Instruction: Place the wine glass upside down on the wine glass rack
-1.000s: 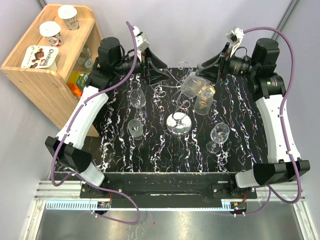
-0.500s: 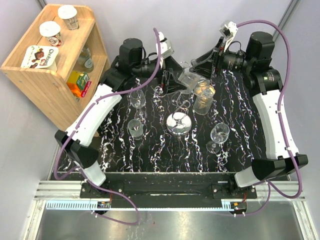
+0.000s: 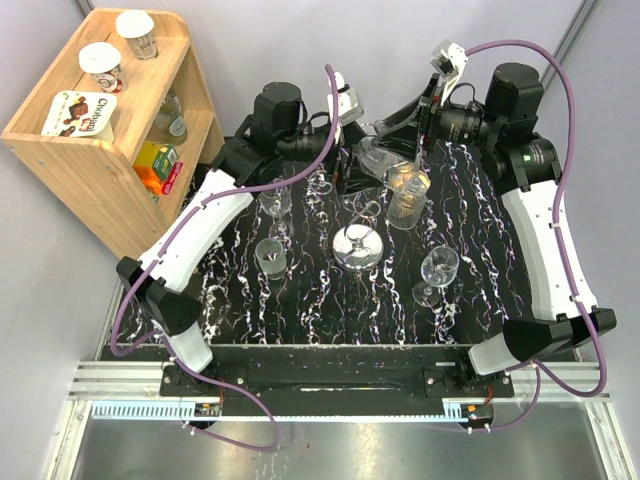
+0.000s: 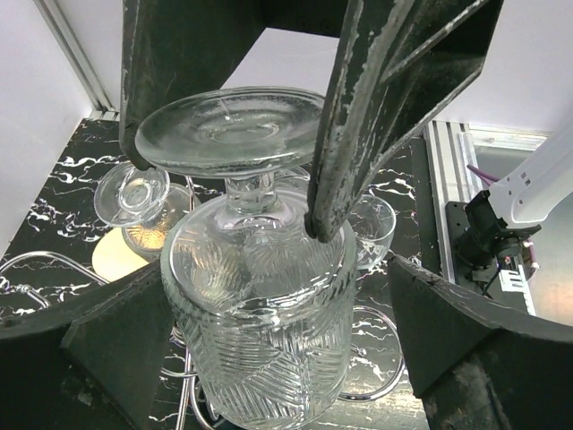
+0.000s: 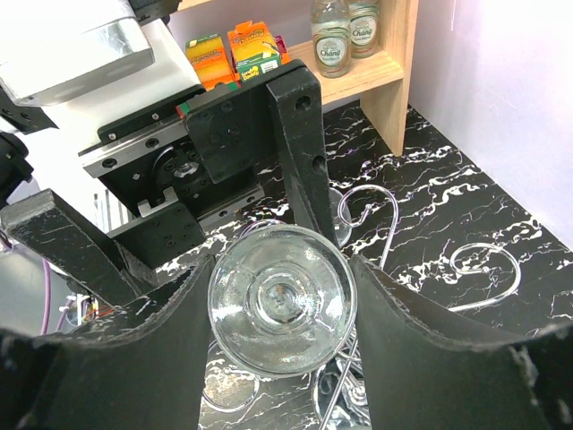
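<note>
A clear ribbed wine glass (image 3: 378, 160) hangs foot-up above the rack at the back of the table. My right gripper (image 3: 397, 140) is shut on its round foot (image 5: 282, 300), one finger on each side. My left gripper (image 3: 352, 170) is open around the bowl (image 4: 255, 305), with a gap showing on the right side. The right gripper's fingers (image 4: 358, 134) come down onto the foot in the left wrist view. The chrome rack has its mirror disc base (image 3: 357, 247) at mid-table and its curled wire arms (image 5: 367, 210) under the glass.
An amber-tinted glass (image 3: 405, 198) sits at the rack's right side. Loose glasses stand at the left (image 3: 275, 197), front left (image 3: 270, 257) and front right (image 3: 438, 268). A wooden shelf (image 3: 100, 130) with bottles and cartons stands on the table at the back left.
My left arm has swung right, and its open jaws now sit around the glass bowl. My right gripper has shifted the glass slightly left and back.
</note>
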